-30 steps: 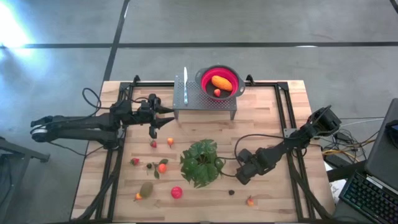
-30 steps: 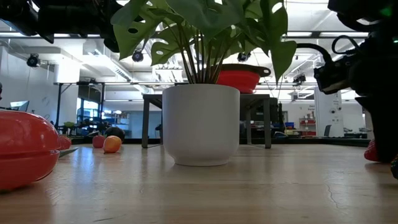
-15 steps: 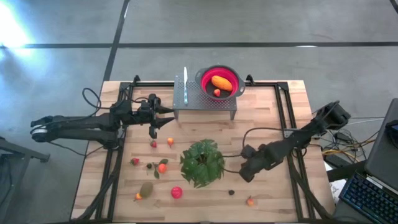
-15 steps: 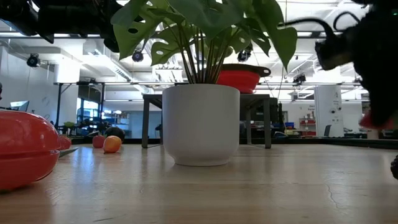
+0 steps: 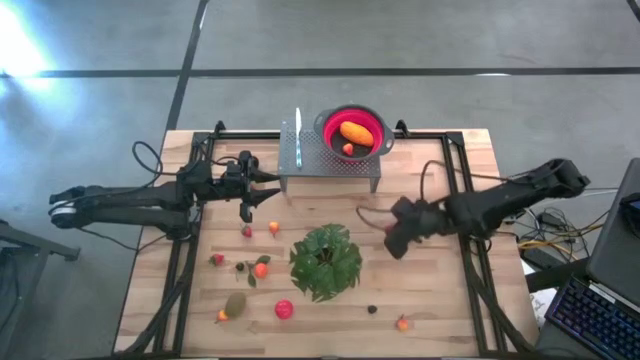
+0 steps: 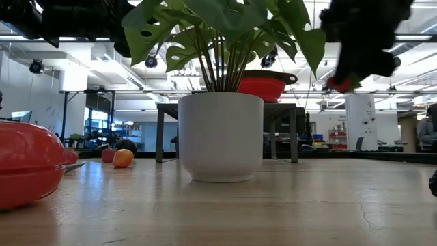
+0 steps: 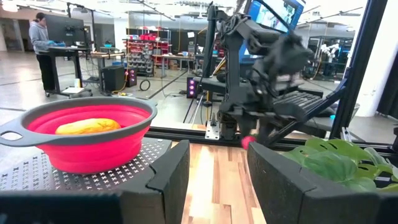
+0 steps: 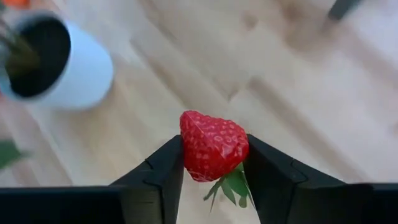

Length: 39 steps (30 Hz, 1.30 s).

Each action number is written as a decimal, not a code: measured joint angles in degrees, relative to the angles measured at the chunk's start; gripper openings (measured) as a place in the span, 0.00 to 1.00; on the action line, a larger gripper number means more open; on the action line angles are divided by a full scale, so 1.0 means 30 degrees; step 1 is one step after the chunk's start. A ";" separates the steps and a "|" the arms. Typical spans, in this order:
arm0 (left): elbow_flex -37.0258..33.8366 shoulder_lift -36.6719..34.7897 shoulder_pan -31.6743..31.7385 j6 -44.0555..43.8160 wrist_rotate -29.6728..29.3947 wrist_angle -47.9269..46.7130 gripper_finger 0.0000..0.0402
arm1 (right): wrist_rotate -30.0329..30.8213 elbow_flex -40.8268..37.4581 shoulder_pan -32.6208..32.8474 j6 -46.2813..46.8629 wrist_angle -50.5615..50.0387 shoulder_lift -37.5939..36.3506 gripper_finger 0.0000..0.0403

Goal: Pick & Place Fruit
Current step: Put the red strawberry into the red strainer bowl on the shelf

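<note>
A red strawberry [image 8: 213, 144] with green leaves sits between the fingers of my right gripper [image 5: 392, 238], high above the table to the right of the potted plant [image 5: 325, 262]. It also shows as a red spot in the low view [image 6: 341, 83]. The red colander bowl [image 5: 353, 132] stands on a perforated metal stand [image 5: 330, 160] at the far edge and holds an orange oblong fruit [image 5: 355, 131] and a small red one. My left gripper [image 5: 262, 190] waits open left of the stand, holding nothing. Several small fruits [image 5: 261, 269] lie on the table's near left. My right gripper pinches the strawberry's two sides [image 8: 189, 149] between its two fingers, about mid-body. The fingers slant down from the table's right side. The strawberry is lifted clear of the table, its leafy end [image 8: 231, 185] toward the gripper.
The plant's white pot [image 6: 220, 135] stands mid-table between the arms. A dark round fruit [image 5: 372, 309] and an orange one [image 5: 402, 323] lie near the front edge on the right. A knife [image 5: 297, 135] lies on the stand. Black rails [image 5: 460, 190] run along both sides.
My right gripper has risen well above the table and swung toward the far edge and the bowl, tipping closer to level. The strawberry, which was down near the table, has gone up with it, clear of the table.
</note>
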 joint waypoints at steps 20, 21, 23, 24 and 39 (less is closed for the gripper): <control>0.0000 0.0000 0.0007 0.0093 0.0000 0.0000 0.42 | -0.1242 0.6909 -0.8840 -1.1127 0.2031 0.1329 0.34; 0.0000 0.0000 0.0000 0.0087 0.0000 0.0000 0.42 | -0.1248 0.7542 -0.9250 -1.1440 0.1771 0.1748 0.35; 0.0000 0.0000 0.0000 0.0092 0.0000 0.0000 0.42 | -0.1296 0.8755 -1.0079 -1.2045 0.1108 0.2692 0.36; 0.0000 0.0000 0.0000 0.0090 0.0000 0.0000 0.42 | -0.1464 0.9390 -1.0455 -1.2384 0.0785 0.3221 0.36; -0.0022 0.0000 0.0000 0.0198 0.0000 -0.0007 0.42 | -0.1729 1.5636 -1.4592 -1.3778 -0.4046 0.9339 0.37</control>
